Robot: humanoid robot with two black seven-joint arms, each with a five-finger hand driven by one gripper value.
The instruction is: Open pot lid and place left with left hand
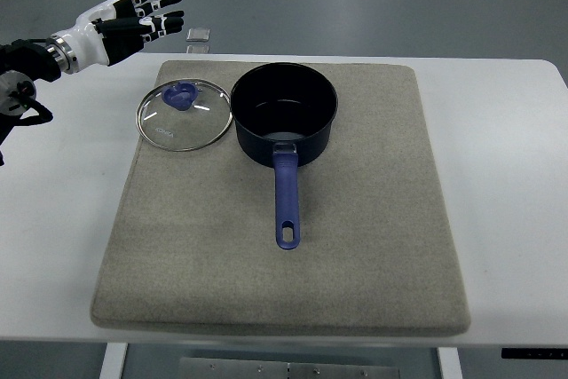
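Lid (pixel 184 114) is already off the pot (pixel 284 111): it lies flat on the grey mat (pixel 355 255), knob (pixel 181 94) up, its rim touching or just short of the pot's left wall. So the lid sits left of the pot, which looks like the end state the task asks for. Left robot hand (pixel 133 17) is up and to the left of the lid, mostly past the white surface's far edge, well apart from the lid and not touching anything. Fingers are extended and roughly straight, pointing toward the picture's right, holding nothing. From the robot hand, the lid lies nearer the camera and slightly right; the knob is the closest part of it to the fingertips. Pot handle (pixel 286 197) runs straight toward the camera, long axis at right angles to the lid-pot line, so it's out of the way of any left-side move. Right arm isn't visible at all, so the left is the only hand in play. My read: place step done, hand clear, only retreat left. A small grey object (pixel 199 35) sits past the surface's far edge, near the fingertips; can't tell what it is.
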